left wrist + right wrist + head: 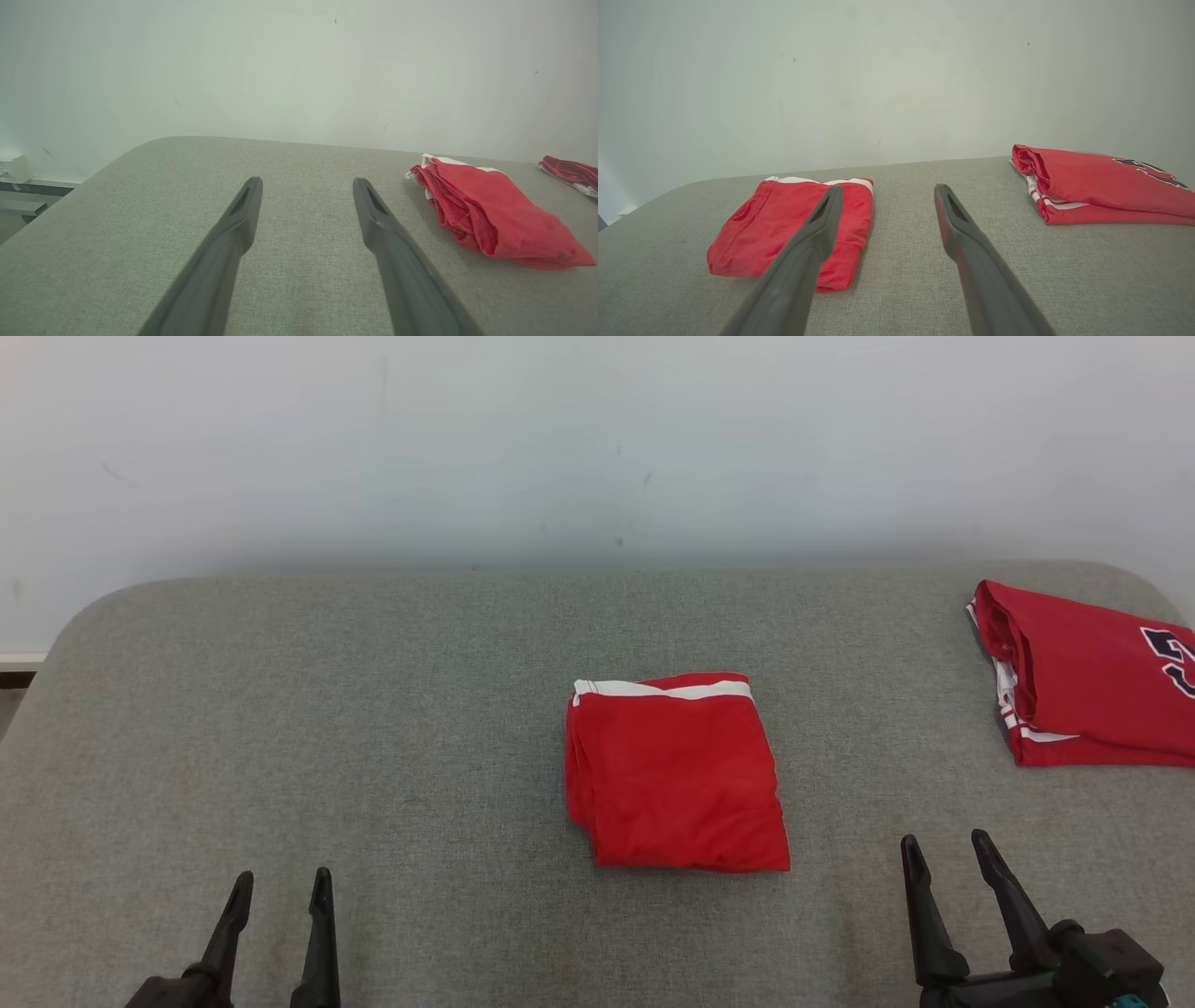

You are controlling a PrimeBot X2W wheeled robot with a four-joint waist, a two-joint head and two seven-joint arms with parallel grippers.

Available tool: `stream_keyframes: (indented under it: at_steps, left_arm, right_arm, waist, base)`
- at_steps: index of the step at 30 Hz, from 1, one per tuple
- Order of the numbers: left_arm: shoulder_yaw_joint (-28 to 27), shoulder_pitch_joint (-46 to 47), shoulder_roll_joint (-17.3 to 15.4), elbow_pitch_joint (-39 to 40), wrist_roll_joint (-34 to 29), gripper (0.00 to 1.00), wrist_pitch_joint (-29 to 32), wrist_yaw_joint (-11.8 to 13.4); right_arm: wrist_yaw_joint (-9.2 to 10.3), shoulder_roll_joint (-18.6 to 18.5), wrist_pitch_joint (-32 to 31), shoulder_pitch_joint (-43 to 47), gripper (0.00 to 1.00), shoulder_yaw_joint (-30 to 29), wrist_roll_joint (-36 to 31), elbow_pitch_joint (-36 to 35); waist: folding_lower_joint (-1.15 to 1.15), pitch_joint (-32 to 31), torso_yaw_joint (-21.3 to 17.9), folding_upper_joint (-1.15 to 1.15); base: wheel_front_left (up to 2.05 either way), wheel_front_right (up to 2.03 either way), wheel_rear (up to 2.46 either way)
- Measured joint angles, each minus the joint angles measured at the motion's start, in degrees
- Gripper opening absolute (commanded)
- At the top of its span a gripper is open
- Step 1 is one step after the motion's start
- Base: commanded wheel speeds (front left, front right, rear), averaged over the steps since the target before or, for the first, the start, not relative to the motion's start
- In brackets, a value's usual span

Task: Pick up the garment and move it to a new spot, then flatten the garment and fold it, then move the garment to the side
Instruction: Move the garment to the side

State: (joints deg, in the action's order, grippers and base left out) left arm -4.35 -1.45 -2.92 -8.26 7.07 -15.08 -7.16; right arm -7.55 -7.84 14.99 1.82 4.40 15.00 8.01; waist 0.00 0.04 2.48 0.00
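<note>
Left fingers [320, 933] and right fingers [1006, 896] flank the folded garment [674, 775], both apart.

Soft, thin red cloth, matt, with a white band: the folded garment [677, 775] in the middle of the frame. Smooth red cloth too on the other folded top [1092, 691] at the right edge. Rough grey woven cloth on the table [327, 709]. Dull, smooth, dark plastic look on the left gripper [284, 875] and right gripper [945, 840], lower corners. Matt pale wall [560, 448] up top.
</note>
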Motion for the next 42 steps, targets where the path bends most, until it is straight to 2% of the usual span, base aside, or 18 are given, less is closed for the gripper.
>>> stream_keyframes:
  at_steps: [8, 15, 26, 32, 42]
  left_arm:
    - [0.1, 0.1, 0.0, 0.0, 0.0, 1.0, 0.0, 0.0]
    - [0.7, 1.1, 0.0, 0.0, 0.1, 1.0, 0.0, 0.0]
    - [1.8, 3.9, 0.0, -0.6, 1.7, 1.0, 0.0, -0.2]
    - [3.0, 5.7, 0.0, -1.0, 2.5, 1.0, 0.0, -0.2]
    - [4.2, 7.2, 0.0, -1.4, 3.2, 1.0, 0.0, 0.3]
  right_arm:
    - [0.0, 0.4, 0.0, -1.8, 1.0, 0.3, 0.1, 1.5]
    - [0.0, -1.1, -3.1, -10.5, 1.0, 1.9, 0.2, 7.2]
    - [0.0, -3.2, -12.4, -25.1, 1.0, 4.5, 0.7, 21.3]
    - [0.0, -3.9, -13.9, -30.5, 1.0, 5.6, 1.0, 30.3]
    - [0.0, -3.3, -12.0, -34.7, 1.0, 8.7, 2.2, 43.0]
  waist:
    - [0.0, 0.3, 0.3, 0.0]
    - [0.0, 1.4, 1.6, 0.0]
    - [0.01, 4.6, 5.5, 0.0]
    - [0.01, 7.1, 7.6, 0.0]
    - [0.01, 9.6, 10.3, 0.01]
  base:
    - [0.0, 0.0, 0.0]
    - [0.0, 0.0, 0.0]
    - [0.0, 0.0, 0.0]
    - [0.0, 0.0, 0.0]
    - [0.0, 0.0, 0.0]
